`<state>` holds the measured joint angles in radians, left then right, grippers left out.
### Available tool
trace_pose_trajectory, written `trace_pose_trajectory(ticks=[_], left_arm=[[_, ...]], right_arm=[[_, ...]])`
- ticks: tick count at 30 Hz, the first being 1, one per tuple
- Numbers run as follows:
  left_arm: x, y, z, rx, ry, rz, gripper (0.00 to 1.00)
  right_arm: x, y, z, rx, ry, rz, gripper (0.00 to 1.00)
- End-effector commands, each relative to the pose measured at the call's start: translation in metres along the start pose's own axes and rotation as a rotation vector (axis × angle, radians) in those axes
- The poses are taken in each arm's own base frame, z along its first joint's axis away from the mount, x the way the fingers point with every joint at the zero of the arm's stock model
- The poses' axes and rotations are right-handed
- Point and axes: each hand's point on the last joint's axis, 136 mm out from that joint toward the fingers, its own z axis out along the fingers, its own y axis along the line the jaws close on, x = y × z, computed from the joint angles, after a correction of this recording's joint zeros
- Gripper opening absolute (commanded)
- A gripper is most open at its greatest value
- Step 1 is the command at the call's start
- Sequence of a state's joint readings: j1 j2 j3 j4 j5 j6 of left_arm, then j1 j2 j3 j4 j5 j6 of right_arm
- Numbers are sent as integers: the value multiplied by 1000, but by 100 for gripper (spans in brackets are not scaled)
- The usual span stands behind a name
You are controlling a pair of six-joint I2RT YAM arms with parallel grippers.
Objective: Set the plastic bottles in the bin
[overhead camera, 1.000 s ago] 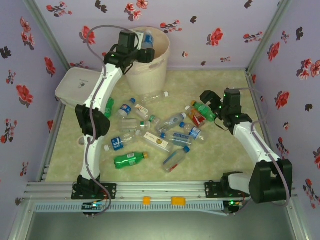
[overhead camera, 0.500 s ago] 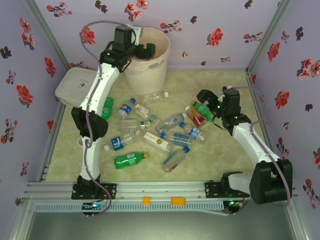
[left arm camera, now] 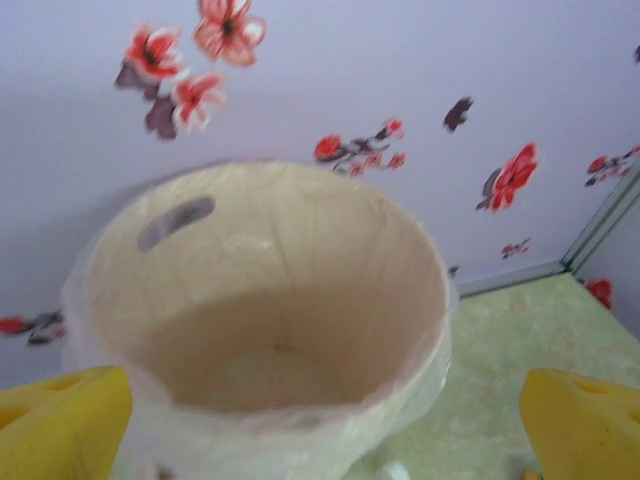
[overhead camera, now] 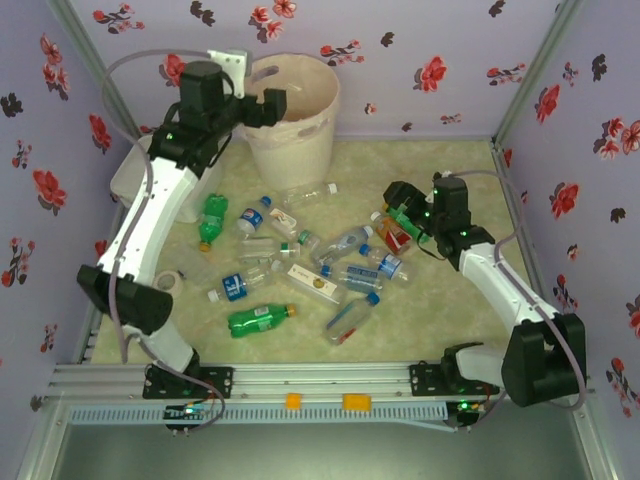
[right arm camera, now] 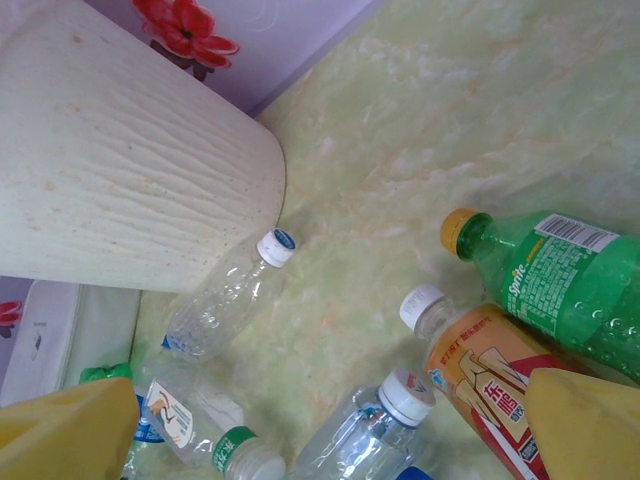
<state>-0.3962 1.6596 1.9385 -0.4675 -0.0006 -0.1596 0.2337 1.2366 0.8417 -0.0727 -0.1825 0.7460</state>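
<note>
The cream bin (overhead camera: 300, 120) with its pale liner stands at the back of the table. My left gripper (overhead camera: 268, 104) hovers open and empty at its left rim. In the left wrist view the bin's mouth (left arm camera: 280, 280) lies between the yellow fingertips (left arm camera: 60, 425); its bottom is blurred. Several plastic bottles (overhead camera: 300, 265) lie scattered mid-table, among them two green ones (overhead camera: 212, 217) (overhead camera: 260, 318). My right gripper (overhead camera: 402, 207) hangs open above a green Sprite bottle (right arm camera: 570, 290) and a reddish bottle (right arm camera: 490, 390), touching neither. A clear bottle (right arm camera: 225, 295) lies against the bin's wall (right arm camera: 120, 170).
A flat white rounded-square box (overhead camera: 135, 170) sits at the left, partly behind the left arm. Flowered walls close in the back and both sides. Bare table lies along the right side (overhead camera: 470, 180) and in front of the bottle pile (overhead camera: 400, 345).
The bottle held over the bin by the left gripper is gone from its open fingers. The left arm has risen and shifted slightly to the left. The right gripper has edged left over the bottles.
</note>
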Motion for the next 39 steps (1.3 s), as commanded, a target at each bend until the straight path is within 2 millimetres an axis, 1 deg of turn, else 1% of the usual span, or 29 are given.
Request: trace_pose_trajectory(ticks=[1,7,9,12,16,19,24,29,32,35,39], left_arm=[[10,22,-20,-112,-30,-22,100],[84,63,-42,-300,107,-27,100],[114,75,-46,-356,161,-35,100],[154,96,-52,-456,231,-70,100],[206,118,-55,-544,313,-147,100],[235,128,-54,-578,356,-170,100],[271,146,-47,-610,385,-167,100],[303,172,-39,-661,449,-188,99],[321,180,-32,-647,492,-222,99],[333,185,-25,-625,511,-259,96],[344,193,-18,-607,520,-302,89]], right_arm=[[-2,3,4,24,-14,15,100],[10,9,17,4,38,-3,100],[15,12,22,-11,70,-8,100],[25,19,31,-40,130,-19,100],[32,23,37,-25,133,-58,100],[34,26,36,-10,118,-107,100],[37,37,32,-23,127,-140,100],[41,38,25,-8,180,-180,100],[40,35,22,8,176,-205,100],[37,31,20,38,169,-219,100],[33,33,18,37,146,-219,100]])
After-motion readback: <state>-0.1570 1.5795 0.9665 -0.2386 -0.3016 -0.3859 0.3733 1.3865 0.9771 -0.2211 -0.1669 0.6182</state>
